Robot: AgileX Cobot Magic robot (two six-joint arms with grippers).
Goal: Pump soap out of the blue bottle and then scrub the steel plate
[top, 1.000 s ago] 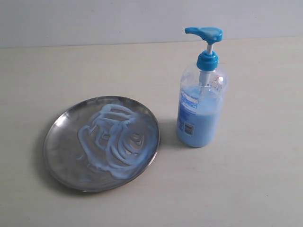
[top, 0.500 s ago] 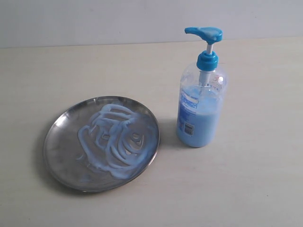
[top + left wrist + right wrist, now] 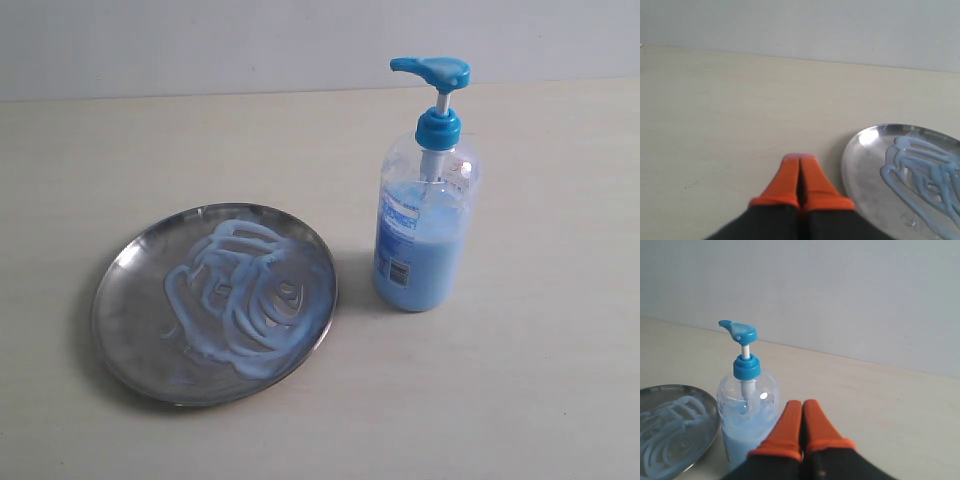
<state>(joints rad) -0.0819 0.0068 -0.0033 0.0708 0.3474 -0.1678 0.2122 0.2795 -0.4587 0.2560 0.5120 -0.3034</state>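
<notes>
- Pale beige table (image 3: 540, 400), matte and with a faint wood grain, fills almost the whole scene and carries both things of the task.
- Nearest to each wrist camera is its own tool. The left gripper (image 3: 800, 159) has its two orange fingers pressed together, closed on nothing, over bare table near the rim of the plate.
- The right gripper (image 3: 802, 403) is closed and empty in the same way, its fingers touching along their length. The bottle stands behind its tips.
- The steel plate (image 3: 130, 300) lies flat at the front left of the exterior view, shiny, with a raised rim.
- The soap (image 3: 250, 300) covers the middle and the right part of the plate as whitish-blue swirled smears. The left part is bare metal.
- The blue bottle (image 3: 420, 240) stands upright to the right of the plate and a little further back, near it but not touching. Its long axis is vertical.
- Light blue liquid fills roughly the lower two thirds of the bottle, and a small printed label (image 3: 398, 215) faces the plate side.
- The pump head (image 3: 432, 70) is raised on its stem above the blue collar (image 3: 438, 128), and its nozzle points to the left of the exterior view.
- Only the exterior view shows plate and bottle whole and together. Only the wrist views show the grippers, each with a part of the plate.
- Furthest back, a plain grey-white wall (image 3: 200, 40) meets the far edge of the table.
</notes>
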